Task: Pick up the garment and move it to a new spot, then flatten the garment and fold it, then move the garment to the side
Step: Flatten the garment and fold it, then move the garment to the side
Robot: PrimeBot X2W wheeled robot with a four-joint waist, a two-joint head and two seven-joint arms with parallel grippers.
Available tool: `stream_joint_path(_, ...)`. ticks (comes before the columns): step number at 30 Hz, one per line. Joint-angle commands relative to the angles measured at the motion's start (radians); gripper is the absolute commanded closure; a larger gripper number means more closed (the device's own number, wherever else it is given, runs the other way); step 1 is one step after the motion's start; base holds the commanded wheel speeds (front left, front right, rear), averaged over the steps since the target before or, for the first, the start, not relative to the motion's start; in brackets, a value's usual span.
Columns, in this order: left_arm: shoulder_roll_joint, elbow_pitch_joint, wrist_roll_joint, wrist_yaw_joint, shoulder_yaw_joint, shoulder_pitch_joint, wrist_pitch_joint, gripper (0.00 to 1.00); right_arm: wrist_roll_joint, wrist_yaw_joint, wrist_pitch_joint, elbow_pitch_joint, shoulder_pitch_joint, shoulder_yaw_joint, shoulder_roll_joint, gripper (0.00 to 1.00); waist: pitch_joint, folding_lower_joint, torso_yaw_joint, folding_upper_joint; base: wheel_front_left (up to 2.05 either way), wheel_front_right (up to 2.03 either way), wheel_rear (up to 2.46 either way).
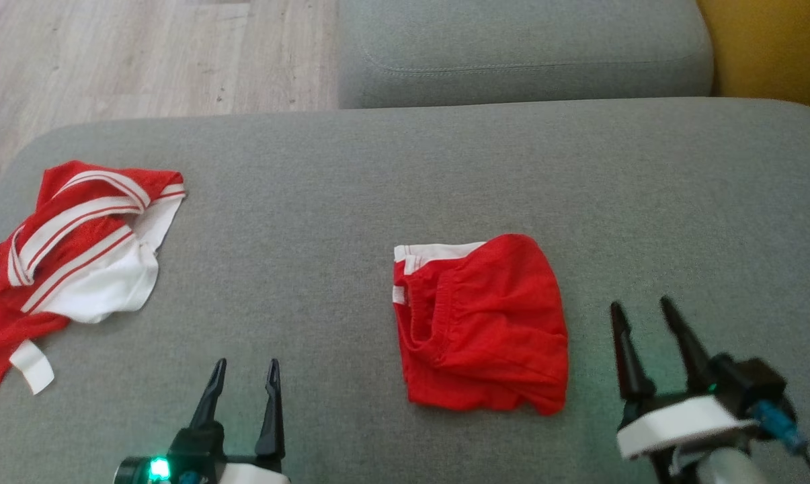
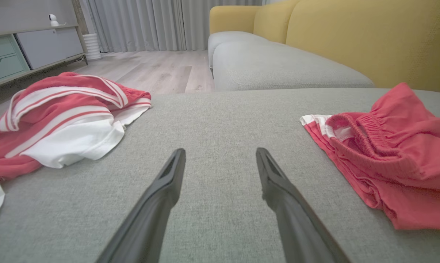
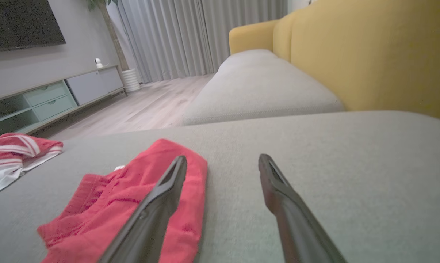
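A red garment (image 1: 485,323) with a white-trimmed waistband lies folded into a compact bundle in the middle of the grey sofa cushion (image 1: 405,168). It also lies at the right of the left wrist view (image 2: 395,153) and at the lower left of the right wrist view (image 3: 95,215). My right gripper (image 1: 643,309) hangs open just to the right of it, nothing between its fingers (image 3: 222,159). My left gripper (image 1: 243,370) stands open to the garment's left, above bare cushion (image 2: 220,153).
A crumpled red and white striped garment (image 1: 82,242) lies at the cushion's left edge. Beyond are a second grey cushion (image 1: 525,54), a yellow backrest (image 1: 774,47) at the right and wooden floor (image 1: 142,54) at the far left.
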Motion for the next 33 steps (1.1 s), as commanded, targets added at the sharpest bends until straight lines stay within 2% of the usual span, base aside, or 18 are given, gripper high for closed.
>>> stream_joint_path(1,0.002,-0.036,0.014,0.001,0.039,-0.03,-0.012,0.0,-0.011,-0.001,-0.011,-0.035,-0.05,0.014,0.001,0.0,-0.001,0.0,-0.004,0.0,0.0,0.0,0.0)
stream_joint_path(5,0.006,-0.052,0.045,-0.005,0.053,-0.038,-0.012,0.0,-0.067,-0.001,-0.011,-0.035,-0.077,-0.016,0.006,0.0,-0.005,0.0,-0.013,0.0,0.0,0.0,0.0)
stream_joint_path(8,0.011,-0.058,0.071,-0.007,0.046,-0.035,-0.012,0.0,-0.131,-0.001,-0.011,0.029,-0.083,-0.009,0.007,0.0,-0.01,0.0,-0.017,0.0,0.0,0.0,0.0)
stream_joint_path(18,0.006,-0.044,0.068,-0.003,0.036,-0.037,-0.012,0.0,-0.158,-0.001,-0.011,0.143,-0.129,0.03,0.012,0.0,0.001,0.0,-0.013,0.0,0.0,0.0,0.0)
stream_joint_path(25,0.003,-0.027,0.059,-0.017,0.004,-0.06,-0.012,0.0,-0.165,-0.001,-0.011,0.325,-0.258,0.095,0.013,0.0,0.042,0.0,0.037,0.0,0.0,0.0,0.0)
stream_joint_path(31,0.002,-0.011,0.046,-0.025,-0.028,-0.075,-0.012,0.0,-0.159,-0.001,0.059,0.567,-0.339,0.089,0.013,0.0,0.067,0.0,0.097,0.0,0.0,0.0,0.0)
stream_joint_path(32,0.002,-0.01,0.044,-0.024,-0.03,-0.076,-0.012,0.0,-0.155,-0.001,0.057,0.591,-0.349,0.096,0.013,0.04,0.07,0.0,0.102,0.0,0.0,0.0,0.0)
stream_joint_path(33,0.002,-0.011,0.041,-0.023,-0.03,-0.076,-0.012,0.0,-0.151,-0.001,0.054,0.611,-0.357,0.101,0.013,0.58,0.072,0.0,0.103,0.0,0.0,0.0,0.0)
